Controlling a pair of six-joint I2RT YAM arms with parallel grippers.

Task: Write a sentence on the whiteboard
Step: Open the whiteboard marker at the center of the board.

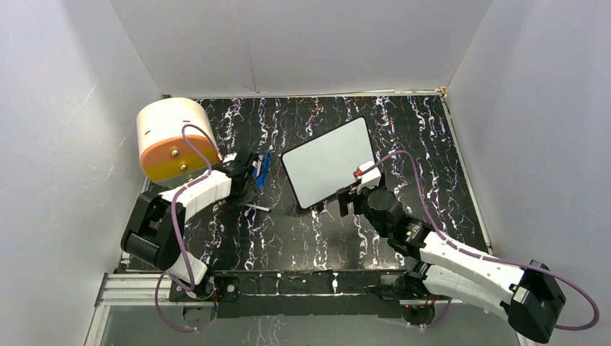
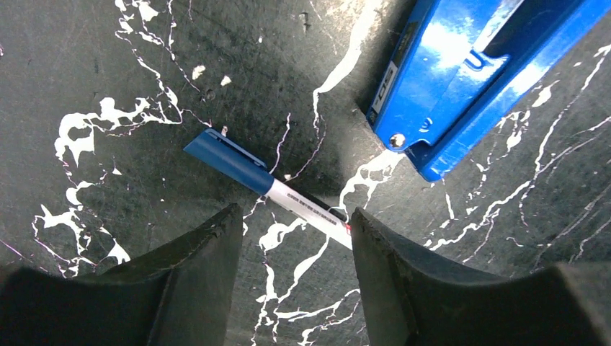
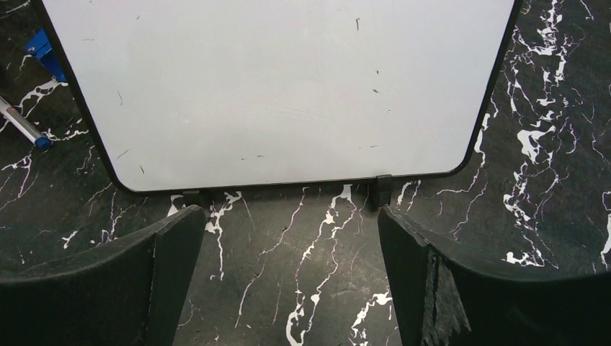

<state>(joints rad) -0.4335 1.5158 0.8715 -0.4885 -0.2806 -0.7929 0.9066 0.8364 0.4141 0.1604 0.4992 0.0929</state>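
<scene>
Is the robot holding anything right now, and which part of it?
Nothing is held. The left pincer stands open over the marker lying on the table, and the right pincer is open just before the whiteboard.

This is a robotics lab test cell. Plain white panel walls box in a black, white-veined bench on three sides. An aluminium rail runs along the bench's near edge. Bolted there are a left arm and a right arm, both trailing purple cables.
</scene>
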